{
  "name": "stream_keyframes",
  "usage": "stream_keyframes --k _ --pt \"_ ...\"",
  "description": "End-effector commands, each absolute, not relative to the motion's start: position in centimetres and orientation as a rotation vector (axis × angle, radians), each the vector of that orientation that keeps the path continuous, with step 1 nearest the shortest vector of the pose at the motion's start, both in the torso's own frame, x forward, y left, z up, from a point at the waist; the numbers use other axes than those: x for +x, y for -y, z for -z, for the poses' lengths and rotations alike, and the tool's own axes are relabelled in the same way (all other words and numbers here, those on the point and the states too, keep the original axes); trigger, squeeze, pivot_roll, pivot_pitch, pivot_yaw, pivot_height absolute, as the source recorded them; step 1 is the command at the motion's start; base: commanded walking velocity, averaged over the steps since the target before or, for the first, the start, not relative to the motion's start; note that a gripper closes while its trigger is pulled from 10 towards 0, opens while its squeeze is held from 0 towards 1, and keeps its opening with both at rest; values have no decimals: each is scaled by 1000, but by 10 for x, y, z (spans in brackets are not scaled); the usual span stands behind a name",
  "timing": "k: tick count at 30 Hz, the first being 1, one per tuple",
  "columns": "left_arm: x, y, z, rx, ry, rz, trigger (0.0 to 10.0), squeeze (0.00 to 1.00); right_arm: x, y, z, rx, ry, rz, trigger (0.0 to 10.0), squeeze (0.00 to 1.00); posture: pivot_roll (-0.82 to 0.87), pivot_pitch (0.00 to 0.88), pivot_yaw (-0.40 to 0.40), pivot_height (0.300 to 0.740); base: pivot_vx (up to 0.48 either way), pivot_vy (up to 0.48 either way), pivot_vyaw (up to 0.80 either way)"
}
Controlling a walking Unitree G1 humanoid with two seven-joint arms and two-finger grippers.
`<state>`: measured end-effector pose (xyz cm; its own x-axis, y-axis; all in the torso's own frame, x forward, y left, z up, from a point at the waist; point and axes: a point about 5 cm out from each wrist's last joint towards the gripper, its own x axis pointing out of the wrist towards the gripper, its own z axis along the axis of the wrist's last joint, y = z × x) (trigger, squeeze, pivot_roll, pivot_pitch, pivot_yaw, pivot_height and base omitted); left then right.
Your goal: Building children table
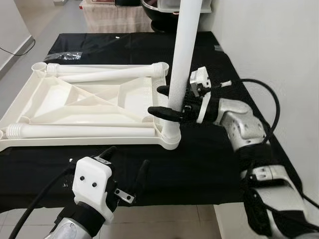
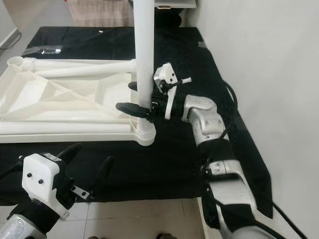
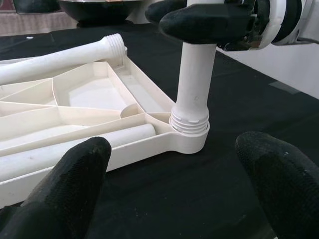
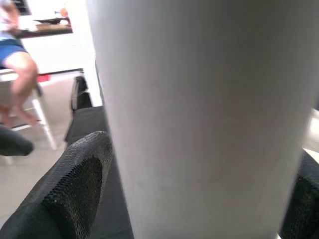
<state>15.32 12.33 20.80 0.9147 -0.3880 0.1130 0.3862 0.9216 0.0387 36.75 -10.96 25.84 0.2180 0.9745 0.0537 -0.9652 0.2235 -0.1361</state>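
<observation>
A white plastic table top (image 1: 84,102) lies upside down on the black cloth, its ribbed underside up. One white leg (image 1: 182,59) stands upright in the near right corner socket (image 3: 190,130). My right gripper (image 1: 168,102) is shut on this leg a little above the socket. Three more white legs (image 1: 104,74) (image 1: 79,131) lie flat inside the top, along its far and near edges. My left gripper (image 1: 127,172) hovers open over the cloth's front edge, near the socket, holding nothing.
The black cloth (image 1: 209,159) covers a low surface that ends at the tiled floor (image 1: 164,219) in front. A white wall (image 1: 279,45) runs along the right. A dark bowl (image 1: 159,12) stands beyond the far edge. A seated person (image 4: 15,59) is in the room's background.
</observation>
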Motion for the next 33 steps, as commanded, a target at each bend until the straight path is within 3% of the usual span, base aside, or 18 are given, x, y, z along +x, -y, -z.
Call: stream_keyframes --k 1,12,20,22,23,24,26,29,33 --pt "151 -122 -207 4 113 403 10000 0 369 99 -264 -71 167 -1397 0 0 177 213 -54 740 0 0 0" --pt "150 -121 -206 1 110 404 10000 0 372 106 -267 -62 187 -1412 0 0 170 211 -55 740 0 0 0" --pt "152 -120 -208 0 116 406 10000 0 372 118 -261 -124 234 -1242 0 0 149 205 -68 740 0 0 0" --pt "153 -119 -208 -3 120 407 10000 0 369 121 -256 -124 244 -1131 0 0 134 206 -73 740 0 0 0" --pt "153 -119 -209 -4 120 407 10000 0 364 123 -241 -160 225 -787 0 0 121 206 -76 740 0 0 0" --pt "153 -119 -209 -4 120 407 10000 0 364 123 -241 -160 225 -787 0 0 121 206 -76 740 0 0 0" --pt "154 -118 -210 -5 122 411 10000 0 317 113 -207 -138 153 -406 0 0 123 211 -71 740 0 0 0" --pt "155 -119 -210 -7 120 413 10000 0 295 89 -199 -105 142 -399 0 0 96 198 -58 740 0 0 0" --pt "157 -116 -210 -7 123 423 10000 0 302 78 -199 -120 158 -451 0 0 103 183 -72 740 0 0 0"
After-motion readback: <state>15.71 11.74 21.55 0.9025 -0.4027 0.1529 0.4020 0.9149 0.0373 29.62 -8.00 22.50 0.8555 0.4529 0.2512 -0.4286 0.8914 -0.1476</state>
